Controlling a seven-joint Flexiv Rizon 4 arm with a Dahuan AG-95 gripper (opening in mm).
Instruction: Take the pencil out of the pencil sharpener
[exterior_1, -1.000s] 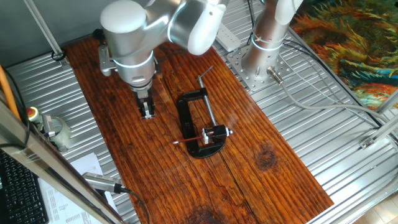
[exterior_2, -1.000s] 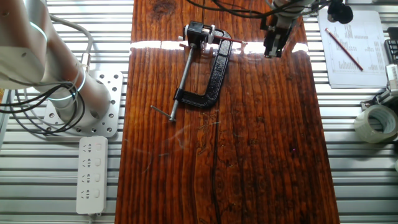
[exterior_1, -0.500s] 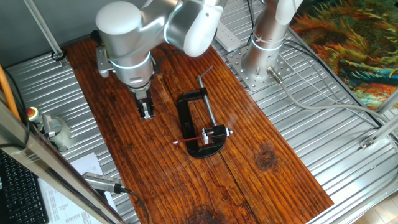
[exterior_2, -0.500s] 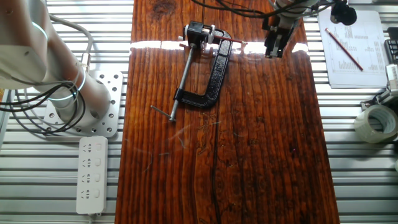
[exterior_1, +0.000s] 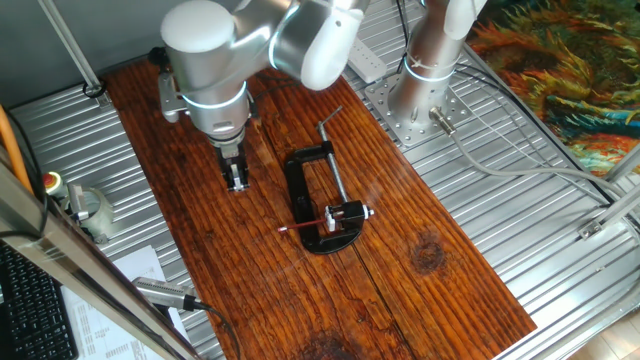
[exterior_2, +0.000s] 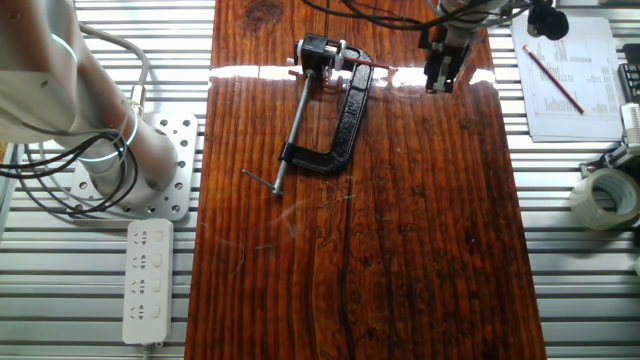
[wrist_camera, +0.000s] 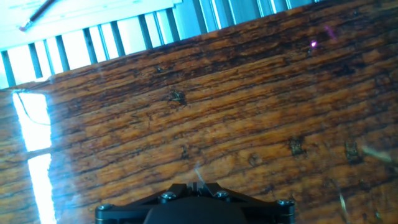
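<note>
The thin red pencil (exterior_1: 305, 222) lies low across the board, its far end stuck in the small black pencil sharpener (exterior_1: 350, 212) with a silvery end. The sharpener sits held in the black C-clamp (exterior_1: 298, 185). From the other side, the sharpener (exterior_2: 318, 50) is at the clamp's (exterior_2: 346, 120) top and the pencil (exterior_2: 372, 66) pokes right. My gripper (exterior_1: 238, 184) hangs shut and empty over bare wood, left of the clamp and well apart from it. It shows too in the other fixed view (exterior_2: 438, 84). The hand view shows the closed fingertips (wrist_camera: 196, 184) above wood grain.
The wooden board (exterior_1: 420, 290) rests on a ribbed metal table. A paper sheet with another red pencil (exterior_2: 550, 78) and a tape roll (exterior_2: 605, 195) lie past the board's edge near the gripper. The arm's base (exterior_2: 130, 170) and a power strip (exterior_2: 148, 280) stand on the opposite side.
The arm's upper body swayed slightly left and came back. The gripper hangs at the same spot, still shut. Pencil, sharpener and clamp have not moved.
</note>
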